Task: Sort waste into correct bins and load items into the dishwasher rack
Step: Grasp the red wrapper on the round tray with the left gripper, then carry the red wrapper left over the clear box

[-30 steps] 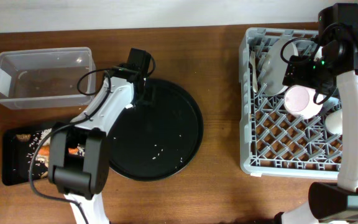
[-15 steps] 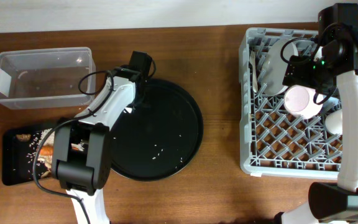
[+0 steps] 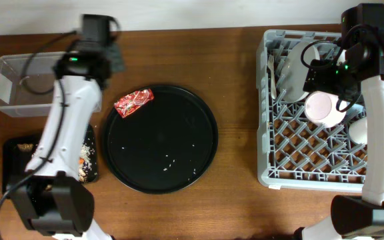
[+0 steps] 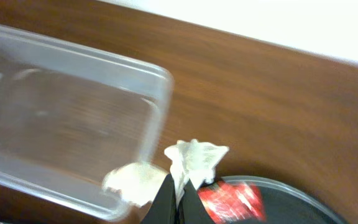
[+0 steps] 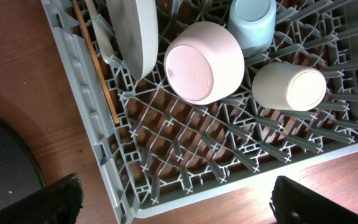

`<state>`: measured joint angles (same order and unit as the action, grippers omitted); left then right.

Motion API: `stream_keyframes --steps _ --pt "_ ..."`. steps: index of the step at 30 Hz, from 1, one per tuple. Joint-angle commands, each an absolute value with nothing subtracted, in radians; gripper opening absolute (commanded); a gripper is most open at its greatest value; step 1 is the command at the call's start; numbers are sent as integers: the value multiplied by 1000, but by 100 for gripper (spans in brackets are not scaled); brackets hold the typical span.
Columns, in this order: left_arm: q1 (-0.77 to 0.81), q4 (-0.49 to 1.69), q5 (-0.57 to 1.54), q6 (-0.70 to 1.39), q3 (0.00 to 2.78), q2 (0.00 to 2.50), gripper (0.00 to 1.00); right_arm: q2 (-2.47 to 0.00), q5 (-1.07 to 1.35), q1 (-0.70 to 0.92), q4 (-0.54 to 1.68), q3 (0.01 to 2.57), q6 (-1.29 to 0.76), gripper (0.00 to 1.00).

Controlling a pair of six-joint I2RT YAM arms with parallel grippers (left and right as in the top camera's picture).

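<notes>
Wooden table's (image 3: 239, 133) rack (image 3: 312, 157) holds plate (image 5: 135, 31), bowl (image 5: 204, 62), blue cup (image 5: 250, 22), white cup (image 5: 289, 86).

The dishwasher rack (image 5: 166, 155) fills most of the view, with a pale grey plate (image 5: 135, 34) standing on edge at its upper left. A white plastic fork (image 5: 102, 38) is just beside the plate. A pinkish-white bowl (image 5: 204, 62) lies tipped with its base up. Next to it are a light blue cup (image 5: 252, 22) and a white cup (image 5: 289, 85) on its side. The right hand (image 5: 191, 202) has its dark fingertips (image 5: 58, 199) spread wide at the two lower corners, and the rim of a round black tray (image 5: 5, 168) rests on the wooden table (image 5: 17, 62) to the rack's left.
</notes>
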<state>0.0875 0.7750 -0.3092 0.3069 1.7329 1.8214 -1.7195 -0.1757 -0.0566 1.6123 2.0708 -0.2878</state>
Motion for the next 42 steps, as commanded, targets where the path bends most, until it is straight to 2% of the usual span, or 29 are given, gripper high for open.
stream_keyframes --steps 1,3,4,5,6,7,8,9,14,18,22,24,26,29,33,35,42 --pt "-34 734 -362 348 1732 1855 0 -1710 -192 -60 1612 2080 -297 99" --pt "-85 708 -360 348 1732 1882 1 -1710 -192 -60 1612 2080 -297 99" --pt "-105 704 -359 348 1732 1896 6 -1710 -192 -60 1612 2080 -297 99" --pt "-126 705 -359 347 1732 1914 20 -1710 -192 -60 1612 2080 -297 99" --pt "-141 709 -358 347 1732 1930 48 -1710 -192 -60 1612 2080 -297 99" --pt "-154 723 -359 338 1732 1951 69 -1710 -192 -60 1612 2080 -297 99" --pt "-161 744 -358 319 1732 1965 87 -1710 -192 -60 1612 2080 -297 99" --pt "-163 772 -360 313 1732 1969 99 -1710 -192 -60 1612 2080 -297 99" --pt "-141 818 -317 309 1736 1924 98 -1710 -192 -60 1612 2080 -297 99" --pt "-56 827 -216 307 1736 1832 93 -1710 -192 -60 1612 2080 -297 99" --pt "62 830 -65 146 1736 1802 93 -1710 -192 -60 1612 2080 -297 99" --pt "152 830 -83 45 1732 1829 92 -1710 -192 -60 1612 2080 -297 99" --pt "202 824 -103 -15 1732 1873 79 -1710 -192 -60 1612 2080 -297 99" --pt "247 825 -219 -43 1732 1974 74 -1710 -192 -60 1612 2080 -297 99" --pt "247 850 -225 -149 1732 2096 75 -1710 -192 -60 1612 2080 -297 99" --pt "247 855 -226 -175 1732 2143 79 -1710 -192 -60 1612 2080 -297 99" --pt "245 829 -277 -174 1732 2230 80 -1710 -192 -60 1612 2080 -297 99"
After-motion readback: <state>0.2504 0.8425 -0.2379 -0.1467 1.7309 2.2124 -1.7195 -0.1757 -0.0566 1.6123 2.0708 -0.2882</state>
